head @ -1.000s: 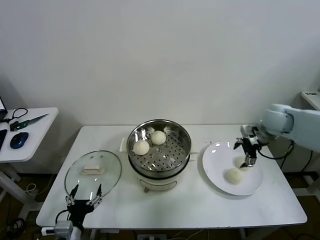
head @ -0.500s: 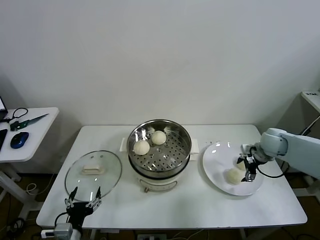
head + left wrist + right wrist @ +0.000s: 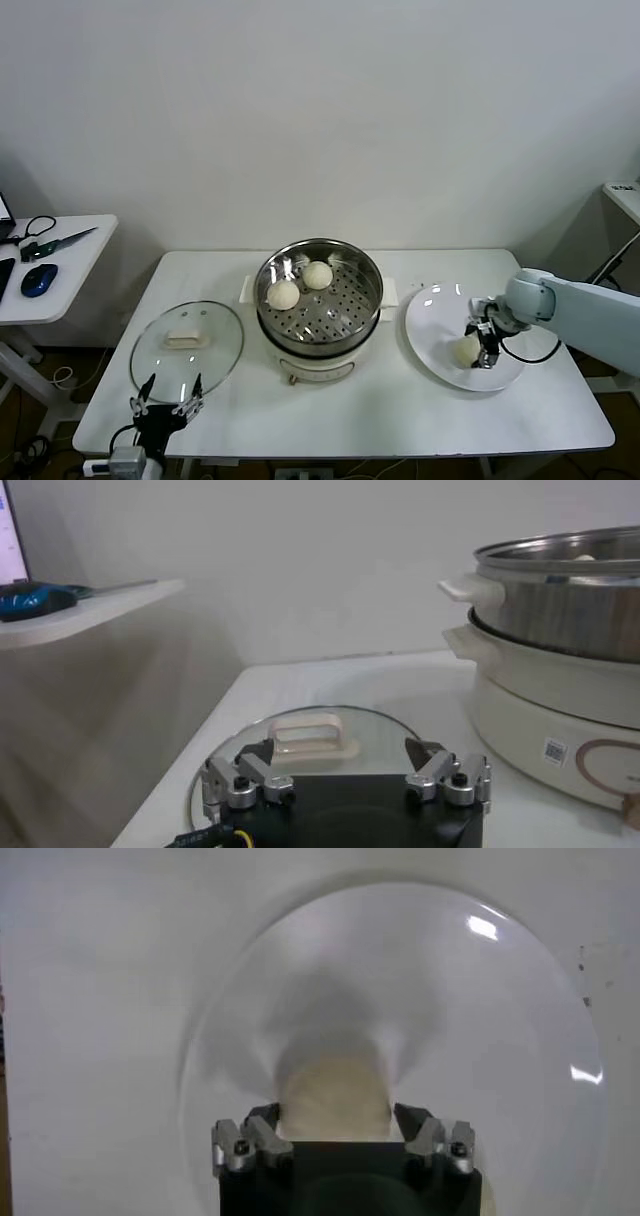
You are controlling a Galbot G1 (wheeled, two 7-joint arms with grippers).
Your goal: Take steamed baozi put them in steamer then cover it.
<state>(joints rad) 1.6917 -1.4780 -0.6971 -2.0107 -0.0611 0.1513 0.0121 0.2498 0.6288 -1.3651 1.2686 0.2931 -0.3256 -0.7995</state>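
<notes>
Cream-white baozi, white plate, shiny steel steamer.

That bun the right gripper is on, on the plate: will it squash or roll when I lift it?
The bun looks soft and smooth, so it would probably dent under a hard squeeze. It sits between the right gripper fingers, and its round shape could let it slip out. On the glossy white plate it might roll if nudged.

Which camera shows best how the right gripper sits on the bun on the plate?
The right wrist view: the bun sits between the right gripper's fingers on the plate. The head view shows them small, partly hidden by the arm. The left wrist view shows neither.
</notes>
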